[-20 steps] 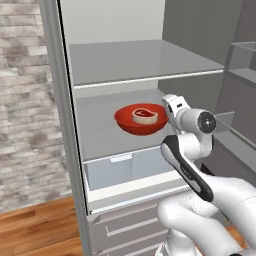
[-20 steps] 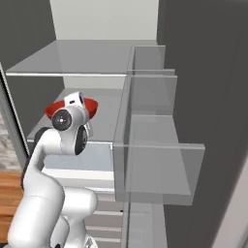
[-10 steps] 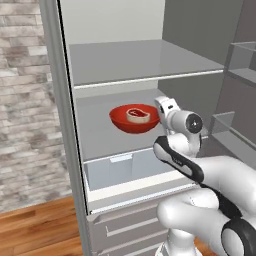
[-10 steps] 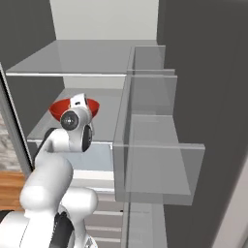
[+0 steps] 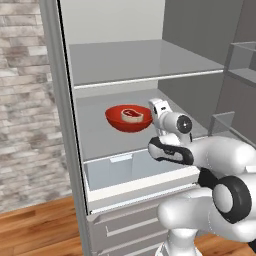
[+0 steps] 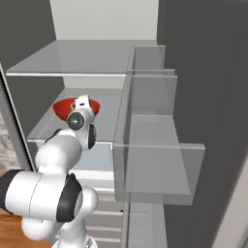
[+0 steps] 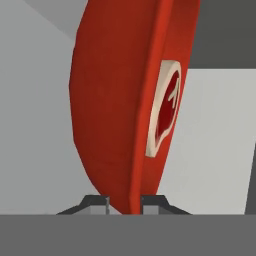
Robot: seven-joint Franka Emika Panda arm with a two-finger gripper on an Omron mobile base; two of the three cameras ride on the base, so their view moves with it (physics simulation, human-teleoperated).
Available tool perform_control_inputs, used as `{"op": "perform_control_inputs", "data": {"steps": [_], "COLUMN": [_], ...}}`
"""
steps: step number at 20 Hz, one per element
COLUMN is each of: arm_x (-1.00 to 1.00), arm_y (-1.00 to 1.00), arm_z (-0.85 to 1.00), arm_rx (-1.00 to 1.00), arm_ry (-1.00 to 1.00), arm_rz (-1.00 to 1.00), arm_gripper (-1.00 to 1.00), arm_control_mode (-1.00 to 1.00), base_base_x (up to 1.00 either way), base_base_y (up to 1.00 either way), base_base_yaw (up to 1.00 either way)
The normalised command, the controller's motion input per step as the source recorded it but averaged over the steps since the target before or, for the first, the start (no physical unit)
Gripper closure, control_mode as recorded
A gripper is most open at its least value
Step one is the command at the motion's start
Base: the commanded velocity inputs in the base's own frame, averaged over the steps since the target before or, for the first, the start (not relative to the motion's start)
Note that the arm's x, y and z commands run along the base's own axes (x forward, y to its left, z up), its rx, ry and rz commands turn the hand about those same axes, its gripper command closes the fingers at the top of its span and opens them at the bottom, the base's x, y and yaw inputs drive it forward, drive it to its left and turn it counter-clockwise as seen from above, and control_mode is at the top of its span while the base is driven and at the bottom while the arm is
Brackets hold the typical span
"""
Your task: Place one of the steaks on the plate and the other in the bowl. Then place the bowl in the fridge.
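We see the glossy red bowl (image 5: 128, 120) level above the open fridge's (image 5: 64, 150) middle shelf, at nine o'clock of centre, holding the fat-rimmed steak (image 5: 132, 114), rim pinched.

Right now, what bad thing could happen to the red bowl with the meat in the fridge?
The gripper pinches only the rim of the bowl, and the bowl seems to hang just above the fridge shelf, so it might slip and tip. The steak lies loose inside and could slide out if the bowl tilts. Letting go before the bowl rests flat might make it drop and wobble.
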Motion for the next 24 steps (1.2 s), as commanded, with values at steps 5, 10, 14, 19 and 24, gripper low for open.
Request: {"op": "perform_control_inputs", "data": {"steps": [5,10,14,19,24], "arm_x": [0.44,0.39,0.23,0.19,-0.12], "arm_y": [0.25,0.27,0.22,0.13,0.09], "arm_z": [-0.10,-0.08,-0.02,-0.04,0.06], "arm_rx": [0.01,0.00,0.00,0.00,0.00], "arm_ry": [0.00,0.00,0.00,0.00,0.06], "arm_rz": [0.00,0.00,0.00,0.00,-0.02], "arm_gripper": [1.00,1.00,-1.00,-1.00,-1.00], "arm_control_mode": [-1.00,-1.00,-1.00,-1.00,-1.00], "base_base_x": [0.00,0.00,0.00,0.00,0.00], "base_base_y": [0.00,0.00,0.00,0.00,0.00], "base_base_yaw": [0.00,0.00,0.00,0.00,0.00]}}
